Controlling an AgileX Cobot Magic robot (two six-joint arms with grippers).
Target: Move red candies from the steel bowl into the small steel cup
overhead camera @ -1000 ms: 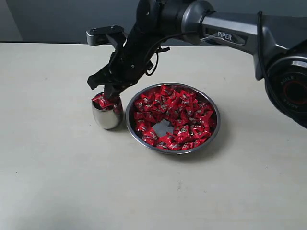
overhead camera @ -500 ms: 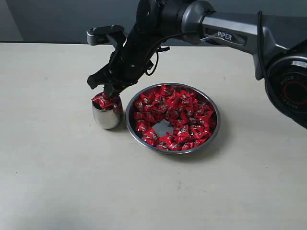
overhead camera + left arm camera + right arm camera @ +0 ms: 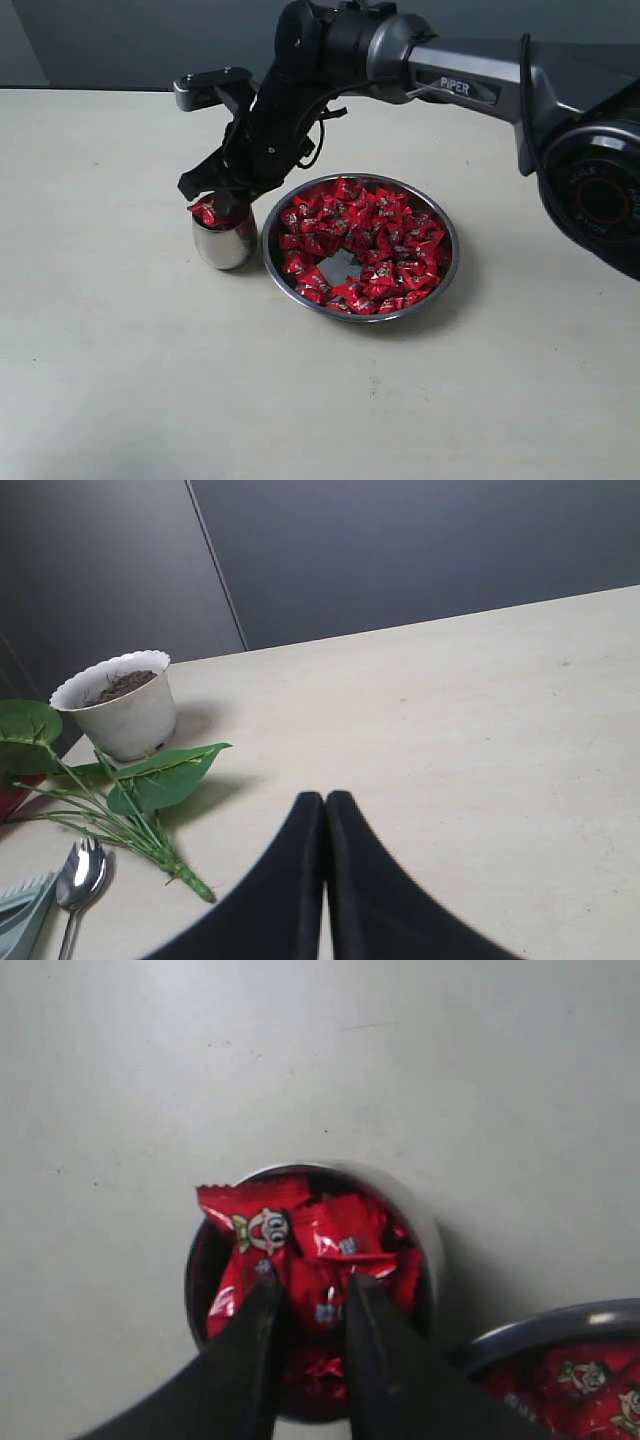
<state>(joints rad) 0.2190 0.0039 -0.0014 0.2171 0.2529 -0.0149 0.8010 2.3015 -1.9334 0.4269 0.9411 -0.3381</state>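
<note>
Right wrist view: right pincer (image 3: 308, 1278) down inside small steel cup (image 3: 428, 1235), pinching red candy (image 3: 325, 1312).

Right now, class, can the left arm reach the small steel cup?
Probably not: the right gripper sits over the small steel cup, and the left gripper is elsewhere, near a plant pot.

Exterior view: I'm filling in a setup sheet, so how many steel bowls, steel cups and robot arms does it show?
Steel bowl: 1
Steel cup: 1
Robot arm: 1
Total: 3
</note>
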